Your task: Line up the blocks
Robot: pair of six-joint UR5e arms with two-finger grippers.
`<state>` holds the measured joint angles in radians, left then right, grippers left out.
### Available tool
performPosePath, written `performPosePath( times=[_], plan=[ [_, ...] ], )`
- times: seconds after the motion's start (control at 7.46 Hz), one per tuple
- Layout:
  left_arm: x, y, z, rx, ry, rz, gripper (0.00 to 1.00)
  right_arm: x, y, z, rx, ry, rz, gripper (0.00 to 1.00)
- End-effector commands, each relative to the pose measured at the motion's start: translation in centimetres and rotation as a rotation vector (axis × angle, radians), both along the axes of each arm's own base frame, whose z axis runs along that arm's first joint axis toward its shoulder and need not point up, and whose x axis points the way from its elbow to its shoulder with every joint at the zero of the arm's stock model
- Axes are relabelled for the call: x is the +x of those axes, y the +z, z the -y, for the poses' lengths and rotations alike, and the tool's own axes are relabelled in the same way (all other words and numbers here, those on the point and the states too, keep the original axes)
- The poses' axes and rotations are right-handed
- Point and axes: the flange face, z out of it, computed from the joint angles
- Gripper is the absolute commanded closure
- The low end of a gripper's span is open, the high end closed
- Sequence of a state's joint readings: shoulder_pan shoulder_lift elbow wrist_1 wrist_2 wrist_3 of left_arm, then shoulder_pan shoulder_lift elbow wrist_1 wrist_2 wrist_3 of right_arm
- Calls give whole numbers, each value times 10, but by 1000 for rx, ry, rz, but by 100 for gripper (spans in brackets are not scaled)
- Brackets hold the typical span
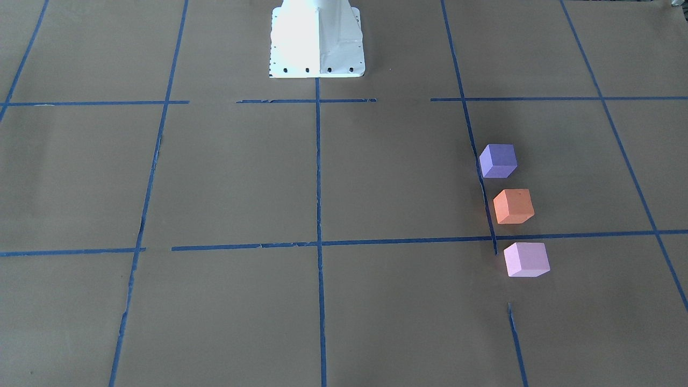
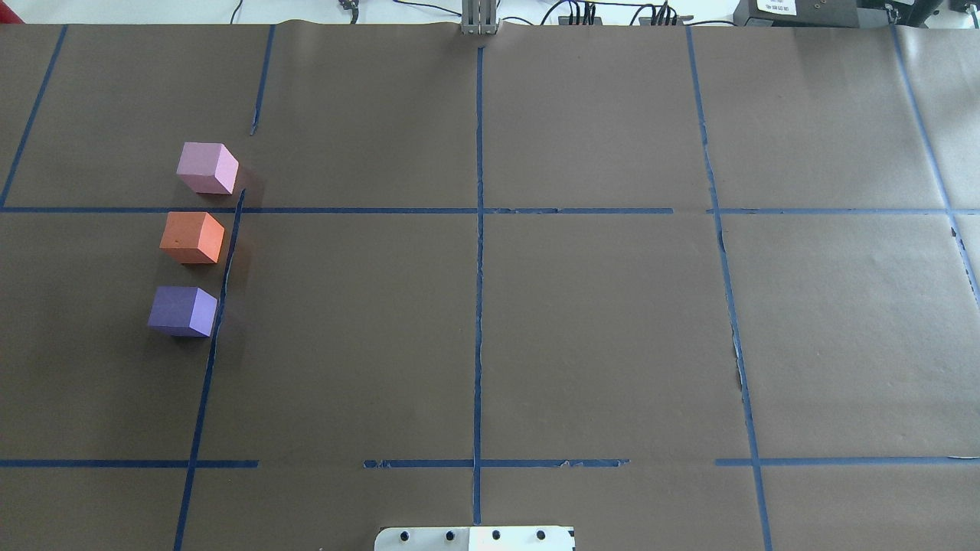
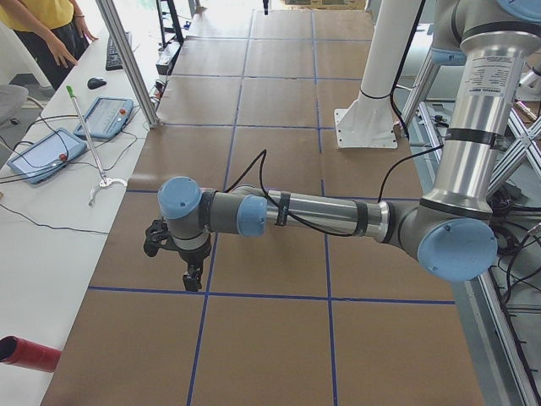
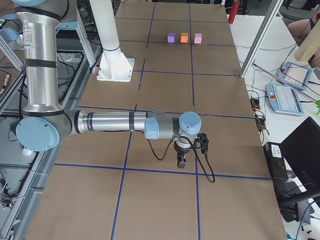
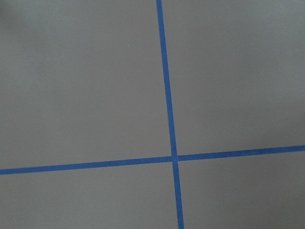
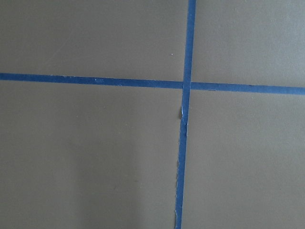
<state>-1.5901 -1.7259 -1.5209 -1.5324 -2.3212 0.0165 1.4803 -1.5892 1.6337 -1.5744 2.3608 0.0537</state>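
Observation:
Three cubes stand in a near-straight row along a blue tape line on the robot's left half of the table, with small gaps between them. The dark violet block is nearest the robot, the orange block is in the middle, and the pale pink block is farthest. The row also shows small in the exterior right view. My left gripper and right gripper point down over bare paper, far from the blocks. They show only in the side views, so I cannot tell whether they are open or shut.
The table is brown paper with a grid of blue tape lines. A white post stands at the robot's edge of the table. Both wrist views show only paper and tape crossings. Teach pendants and a red cylinder lie on the side bench.

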Motion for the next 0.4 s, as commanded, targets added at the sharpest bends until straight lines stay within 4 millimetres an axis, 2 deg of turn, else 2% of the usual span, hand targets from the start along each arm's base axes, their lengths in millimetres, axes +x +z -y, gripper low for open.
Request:
performPosePath(
  times=[0.0, 0.27],
  plan=[
    [0, 10, -7, -25, -1, -2, 0, 0, 0, 0, 1, 0, 0, 0],
    [0, 10, -9, -25, -1, -2, 0, 0, 0, 0, 1, 0, 0, 0]
  ],
)
